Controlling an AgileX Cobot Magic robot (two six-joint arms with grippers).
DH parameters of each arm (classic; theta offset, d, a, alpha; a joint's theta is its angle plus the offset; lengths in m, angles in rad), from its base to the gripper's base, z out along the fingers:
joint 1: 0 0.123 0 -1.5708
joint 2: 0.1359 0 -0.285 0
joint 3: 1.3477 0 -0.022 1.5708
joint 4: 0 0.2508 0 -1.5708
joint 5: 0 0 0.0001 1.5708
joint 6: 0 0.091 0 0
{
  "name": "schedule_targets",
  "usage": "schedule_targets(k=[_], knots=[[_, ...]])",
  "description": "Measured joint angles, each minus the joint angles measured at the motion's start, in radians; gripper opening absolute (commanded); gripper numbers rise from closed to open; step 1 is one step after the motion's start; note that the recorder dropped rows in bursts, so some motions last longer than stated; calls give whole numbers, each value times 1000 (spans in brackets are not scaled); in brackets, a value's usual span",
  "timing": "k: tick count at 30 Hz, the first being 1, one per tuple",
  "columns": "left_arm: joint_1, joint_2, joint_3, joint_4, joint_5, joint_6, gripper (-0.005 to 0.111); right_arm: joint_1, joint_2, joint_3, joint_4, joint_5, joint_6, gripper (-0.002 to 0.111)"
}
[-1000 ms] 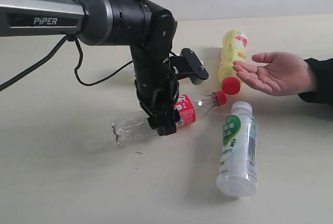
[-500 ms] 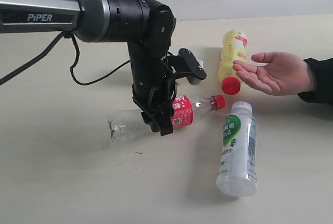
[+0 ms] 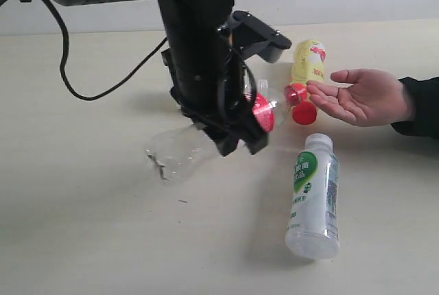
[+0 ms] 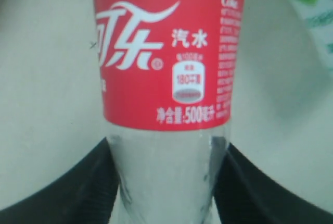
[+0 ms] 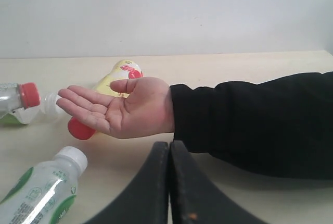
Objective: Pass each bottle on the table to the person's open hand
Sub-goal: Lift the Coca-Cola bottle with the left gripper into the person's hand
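Note:
My left gripper is shut on the clear cola bottle, gripping the clear body just below its red label. The bottle hangs tilted above the table, and its red cap is close to the fingertips of the person's open hand. The yellow bottle lies behind that hand. The white-green milky bottle lies in front of it. The small clear bottle shows in part behind the cola bottle. My right gripper is shut and empty, well over the table near the black sleeve.
The left arm's black body and cable fill the upper left of the exterior view. A pale wall runs along the table's far edge. In the right wrist view the hand hovers palm up over the yellow bottle's red cap.
The left arm has risen and swung right, lifting the cola bottle off the table and bringing its cap up to the person's fingertips. Hand and other bottles have not moved.

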Motion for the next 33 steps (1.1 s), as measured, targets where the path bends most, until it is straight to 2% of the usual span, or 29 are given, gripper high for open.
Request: schedule_targets(k=[6,10,14,20,27,33], knots=[[-117,2,-141,2,-6,-228,0,0,0,0,0,0,0,0],[-152,18,-271,0,-76,-377,0,0,0,0,0,0,0,0],[-145,66,-405,-12,-162,-545,0,0,0,0,0,0,0,0],[-110,185,-524,-169,-282,-621,0,0,0,0,0,0,0,0],[-78,320,-538,-195,-464,-780,0,0,0,0,0,0,0,0],[-51,406,-538,-199,-489,-849,0,0,0,0,0,2,0,0]])
